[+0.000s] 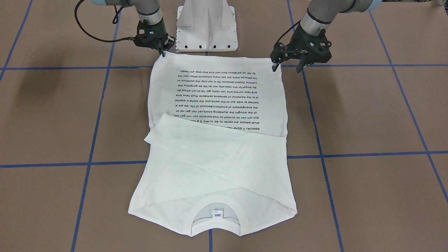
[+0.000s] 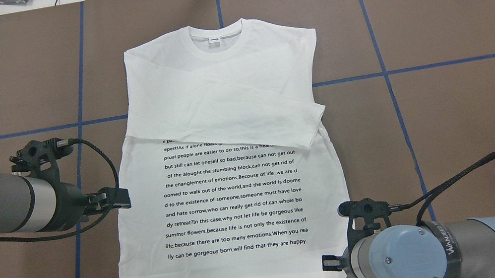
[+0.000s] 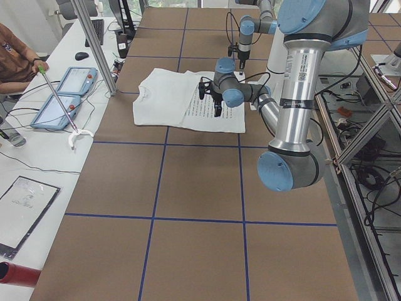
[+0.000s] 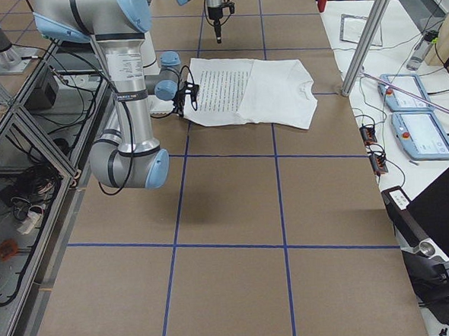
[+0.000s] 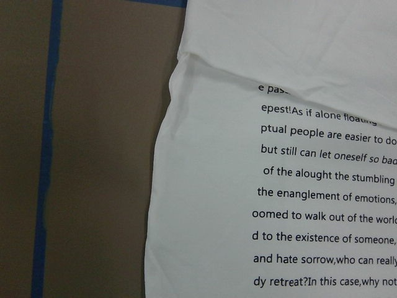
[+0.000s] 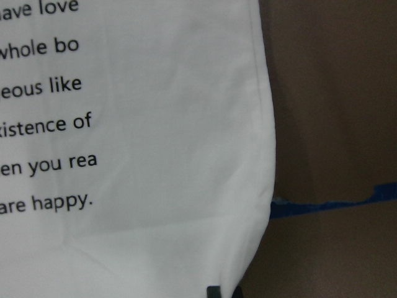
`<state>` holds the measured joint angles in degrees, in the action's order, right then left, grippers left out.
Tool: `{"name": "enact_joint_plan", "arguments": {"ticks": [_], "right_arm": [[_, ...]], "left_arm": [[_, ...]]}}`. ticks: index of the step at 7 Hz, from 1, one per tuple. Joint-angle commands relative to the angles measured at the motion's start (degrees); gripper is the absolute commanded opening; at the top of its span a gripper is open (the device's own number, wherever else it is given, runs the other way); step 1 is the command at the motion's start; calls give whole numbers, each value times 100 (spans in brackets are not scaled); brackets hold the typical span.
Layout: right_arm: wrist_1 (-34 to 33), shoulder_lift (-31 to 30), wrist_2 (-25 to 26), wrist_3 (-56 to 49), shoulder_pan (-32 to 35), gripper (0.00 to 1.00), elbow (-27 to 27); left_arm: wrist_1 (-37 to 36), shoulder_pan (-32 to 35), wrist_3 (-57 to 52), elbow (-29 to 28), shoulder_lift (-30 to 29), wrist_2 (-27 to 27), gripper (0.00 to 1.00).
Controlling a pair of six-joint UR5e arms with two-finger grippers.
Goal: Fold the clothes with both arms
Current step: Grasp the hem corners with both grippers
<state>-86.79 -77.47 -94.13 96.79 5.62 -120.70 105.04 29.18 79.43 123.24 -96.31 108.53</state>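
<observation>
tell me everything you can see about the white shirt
The white shirt looks like soft cotton and lies flat, front up, on the brown table, ribbed collar with a small label away from the robot. Both long sleeves are folded across the chest, covering the top of the black text block. The right end effector sits at one hem corner; contact is unclear.

A brown worktop (image 1: pixel 367 115) gridded with blue tape lines (image 1: pixel 350 154) carries a white metal pedestal base (image 1: pixel 206 24) at one edge, and beyond its opposite edge two blue-framed control tablets (image 3: pixel 76 79) lie near an aluminium post (image 3: pixel 94 47) and a seated person's sleeve (image 3: pixel 15 53).
</observation>
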Motion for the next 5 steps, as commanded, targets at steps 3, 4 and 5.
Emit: {"name": "enact_joint_plan", "arguments": {"ticks": [3,4,5], "right_arm": [[-5,21,141,42,97,0,-173],[4,21,124,42,132,0,-190],[4,30,115,42,124,0,-199]], "left_arm": [[-10,-1536,1381,-212,323,-868,96],[7,-1547,1373,-334,349,-869,95],[16,-1573,1373,-484,341,-842,91]]}}
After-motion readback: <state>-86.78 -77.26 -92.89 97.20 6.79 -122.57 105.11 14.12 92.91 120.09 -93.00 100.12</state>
